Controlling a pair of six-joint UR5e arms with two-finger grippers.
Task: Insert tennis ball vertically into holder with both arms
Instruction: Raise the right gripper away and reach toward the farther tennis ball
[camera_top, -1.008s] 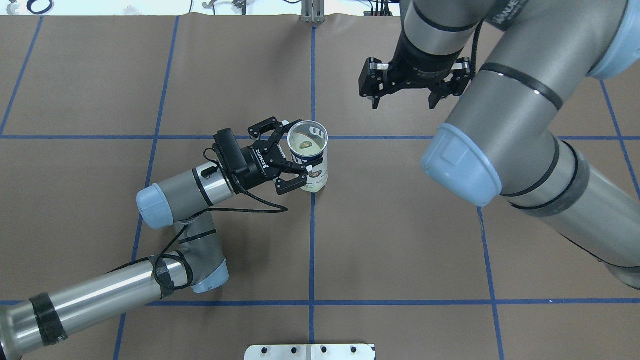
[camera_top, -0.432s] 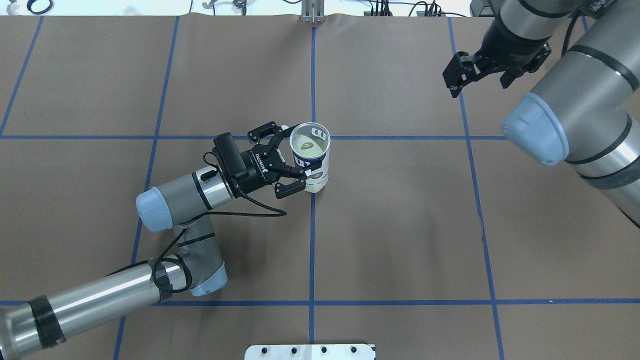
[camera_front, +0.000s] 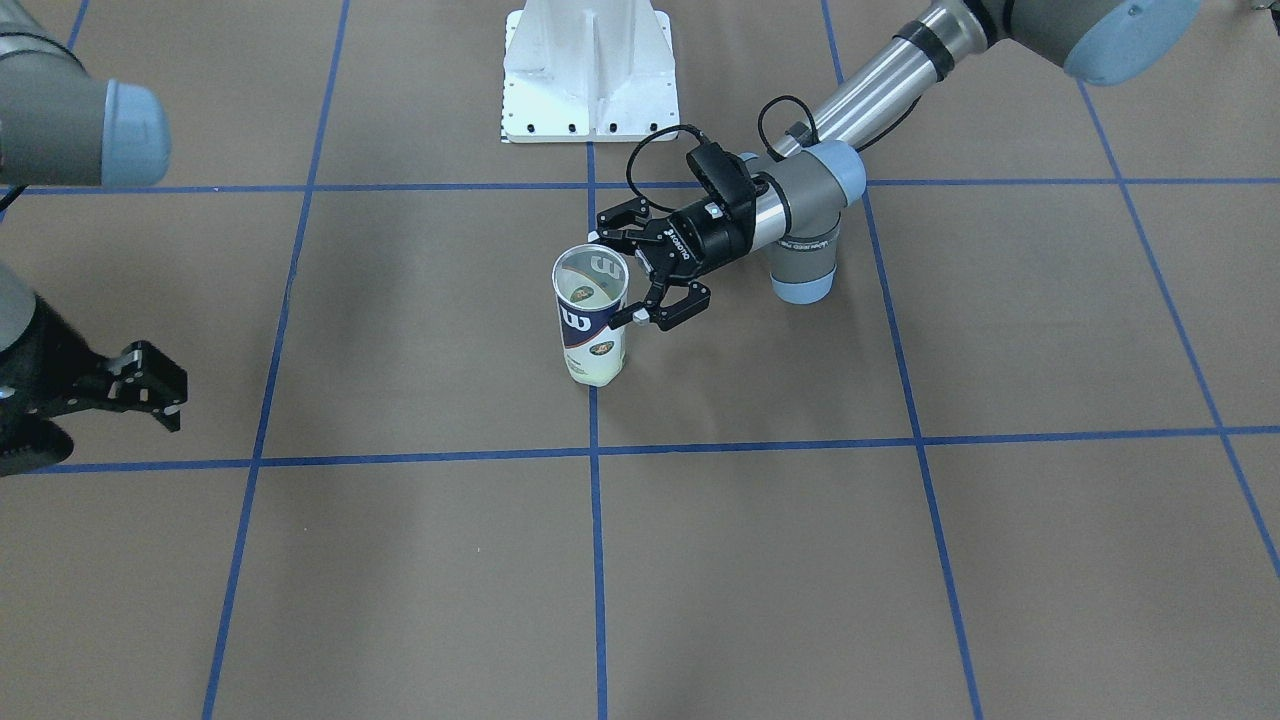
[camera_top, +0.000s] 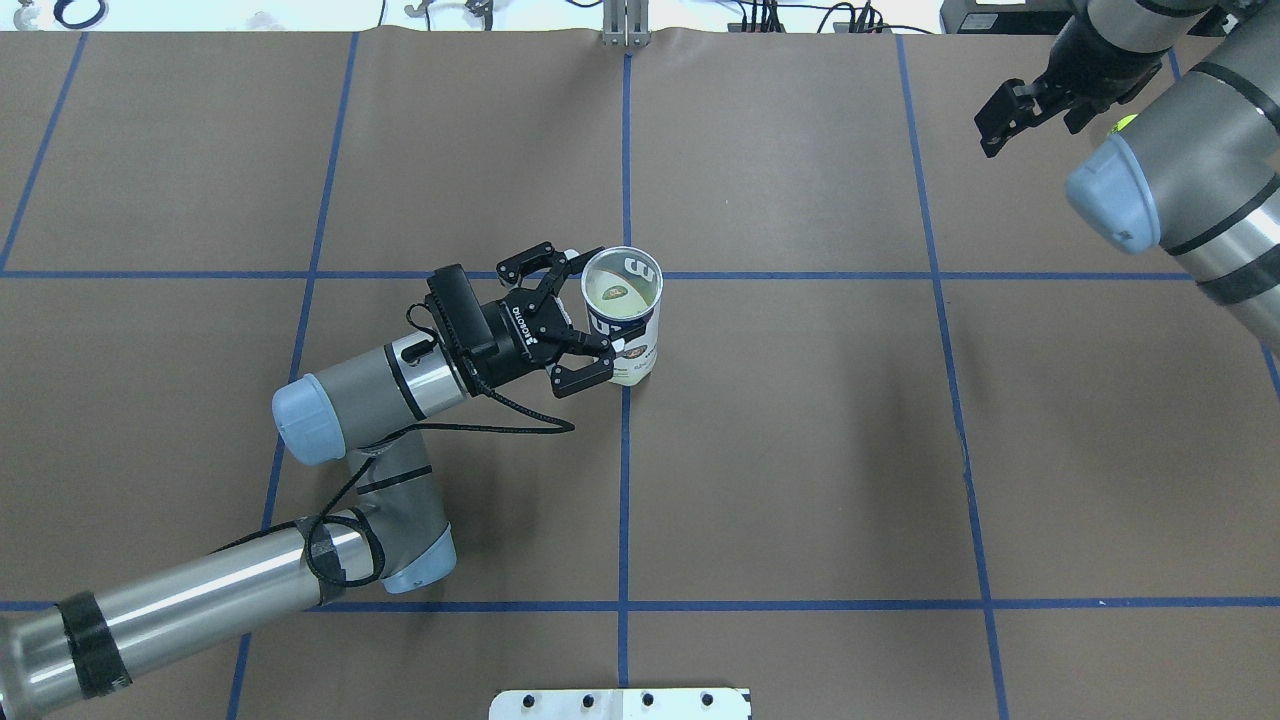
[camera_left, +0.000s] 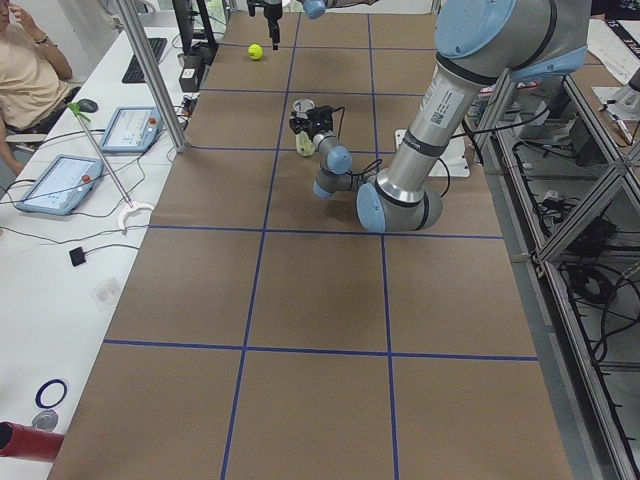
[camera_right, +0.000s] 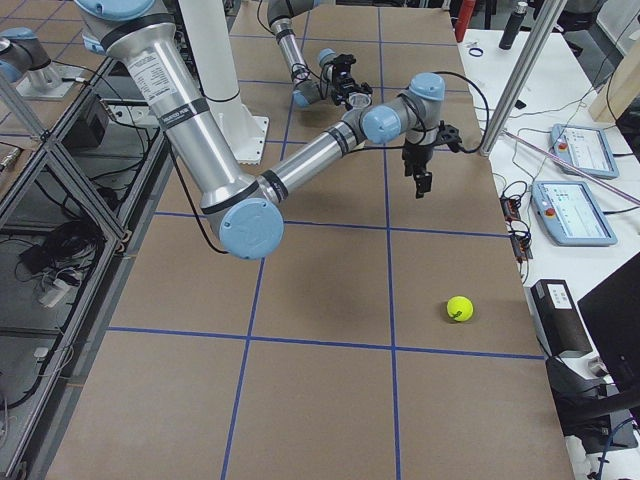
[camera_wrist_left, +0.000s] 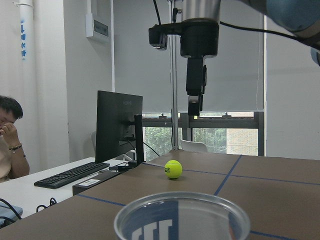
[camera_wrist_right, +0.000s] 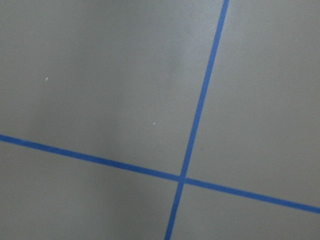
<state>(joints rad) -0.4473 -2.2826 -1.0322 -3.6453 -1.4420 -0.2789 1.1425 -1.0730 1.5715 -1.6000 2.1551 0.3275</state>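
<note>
Clear holder (camera_top: 632, 350) stands upright at the tips of your left gripper (camera_top: 595, 314), spread wide. Your right gripper (camera_top: 1032, 118), also spread, hangs apart from the tennis ball (camera_right: 459, 308).

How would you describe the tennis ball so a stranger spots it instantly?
Find the brown table with blue tape lines, then its end on the robot's right. Past the right gripper lies the tennis ball alone, the only small neon-yellow sphere there.
</note>
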